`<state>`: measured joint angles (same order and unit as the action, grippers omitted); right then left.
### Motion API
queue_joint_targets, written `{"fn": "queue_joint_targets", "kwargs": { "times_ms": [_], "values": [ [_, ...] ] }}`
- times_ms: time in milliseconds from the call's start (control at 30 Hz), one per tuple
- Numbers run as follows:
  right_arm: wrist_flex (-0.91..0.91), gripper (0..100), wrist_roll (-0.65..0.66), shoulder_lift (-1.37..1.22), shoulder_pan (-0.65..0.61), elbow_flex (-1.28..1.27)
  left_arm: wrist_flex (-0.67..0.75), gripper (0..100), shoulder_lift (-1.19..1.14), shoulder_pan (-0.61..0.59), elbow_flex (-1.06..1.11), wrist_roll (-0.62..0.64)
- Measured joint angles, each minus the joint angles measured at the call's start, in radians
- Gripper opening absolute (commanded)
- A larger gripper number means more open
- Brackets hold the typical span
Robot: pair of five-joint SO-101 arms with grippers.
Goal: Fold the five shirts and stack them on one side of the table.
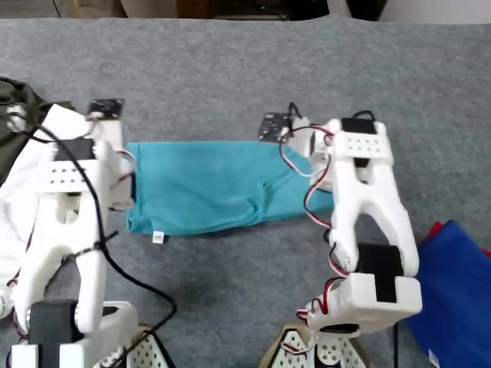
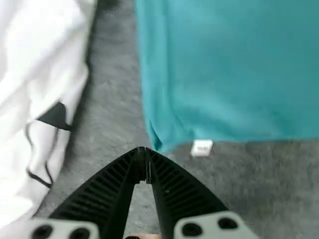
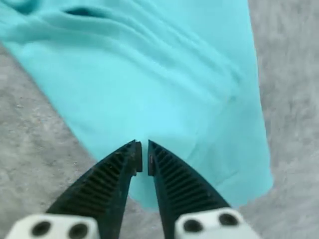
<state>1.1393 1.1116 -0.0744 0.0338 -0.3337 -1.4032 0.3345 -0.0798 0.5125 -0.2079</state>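
Note:
A teal shirt (image 1: 219,186) lies folded into a long strip across the middle of the grey table. My left gripper (image 2: 145,151) is shut and holds nothing, its tips just short of the shirt's near left corner (image 2: 155,142), beside a small white tag (image 2: 202,148). In the high view that gripper (image 1: 125,201) sits at the strip's left end. My right gripper (image 3: 142,145) hovers over the teal shirt's (image 3: 164,84) right end, fingers together with nothing between them. From above it (image 1: 321,178) is largely hidden under its own arm.
A white shirt (image 2: 35,74) lies crumpled under and beside the left arm (image 1: 65,222). A dark garment (image 1: 14,100) sits at the far left edge. A blue shirt (image 1: 453,284) with a red one under it lies at the right. Grey cloth at the back is bare.

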Motion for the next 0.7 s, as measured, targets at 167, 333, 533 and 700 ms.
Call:
{"fn": "queue_joint_targets", "kwargs": {
  "times_ms": [167,333,533,700],
  "values": [
    [-0.009,3.4,-0.052,0.008,0.049,-0.003,0.000,2,0.158,0.123,0.115,0.018],
    [-0.080,3.4,-0.129,0.008,0.072,-0.003,0.055,2,0.238,0.117,0.273,0.020],
    [-0.166,3.4,-0.190,0.008,0.071,-0.003,0.112,2,0.239,0.083,0.318,0.020],
    [-0.204,3.4,-0.229,-0.025,0.052,0.002,0.132,2,0.221,0.083,0.316,0.020]
  ]
}}
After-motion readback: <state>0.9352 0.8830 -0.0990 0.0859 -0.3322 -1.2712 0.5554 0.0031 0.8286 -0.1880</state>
